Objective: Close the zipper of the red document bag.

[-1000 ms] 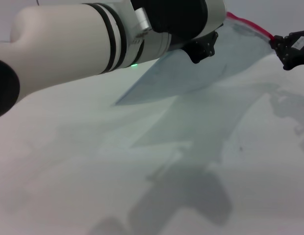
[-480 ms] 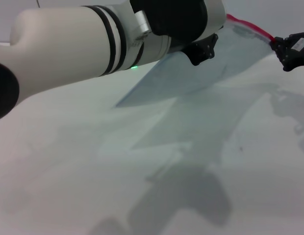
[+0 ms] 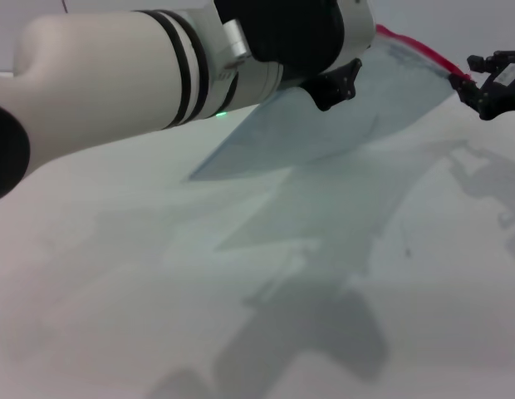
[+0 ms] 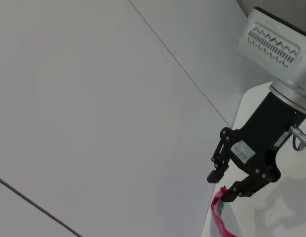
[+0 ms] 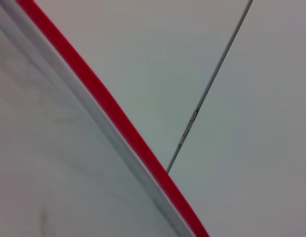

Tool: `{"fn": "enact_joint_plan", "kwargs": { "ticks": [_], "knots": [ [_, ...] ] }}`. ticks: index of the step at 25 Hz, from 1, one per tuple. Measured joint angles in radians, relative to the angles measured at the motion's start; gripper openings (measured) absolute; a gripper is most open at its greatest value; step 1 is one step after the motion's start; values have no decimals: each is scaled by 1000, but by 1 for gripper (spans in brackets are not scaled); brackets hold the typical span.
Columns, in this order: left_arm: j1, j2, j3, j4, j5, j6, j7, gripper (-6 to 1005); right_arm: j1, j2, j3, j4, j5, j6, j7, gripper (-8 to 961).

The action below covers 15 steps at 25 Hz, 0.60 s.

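The red document bag (image 3: 324, 133) hangs tilted above the table, a translucent pale blue sheet. Its lower corner points left. The red zipper (image 3: 415, 48) runs along its upper edge, and shows close up in the right wrist view as a red zipper strip (image 5: 108, 106) beside the pouch (image 5: 44, 148). My left gripper (image 3: 331, 83) is shut on the bag's upper part, near the zipper's left stretch. My right gripper (image 3: 467, 76) stands at the zipper's right end. In the left wrist view the right gripper (image 4: 218, 188) has its fingers apart, with the zipper's end (image 4: 218, 222) just by them.
The white table (image 3: 241, 316) lies under the bag and carries the shadows of the arms and the pouch. My left forearm (image 3: 116, 75) fills the upper left of the head view. A pale wall with thin seams stands behind.
The left arm and the bag have shifted a little left. The right gripper's fingers, earlier closed at the zipper's end, now stand apart beside it.
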<state>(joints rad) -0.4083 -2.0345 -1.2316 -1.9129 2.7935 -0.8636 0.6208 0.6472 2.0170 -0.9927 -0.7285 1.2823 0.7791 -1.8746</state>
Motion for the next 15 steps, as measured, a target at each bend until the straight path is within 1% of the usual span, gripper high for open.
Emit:
{"fn": "enact_joint_plan", "kwargs": {
  "ticks": [8, 15],
  "knots": [
    [2, 0, -4, 7, 0, 7, 16, 108, -6, 2, 24, -3, 0, -1, 0, 439],
    [1, -1, -8, 19, -2, 17, 15, 342, -10, 3, 26, -1, 9, -41, 0, 579]
  ]
}}
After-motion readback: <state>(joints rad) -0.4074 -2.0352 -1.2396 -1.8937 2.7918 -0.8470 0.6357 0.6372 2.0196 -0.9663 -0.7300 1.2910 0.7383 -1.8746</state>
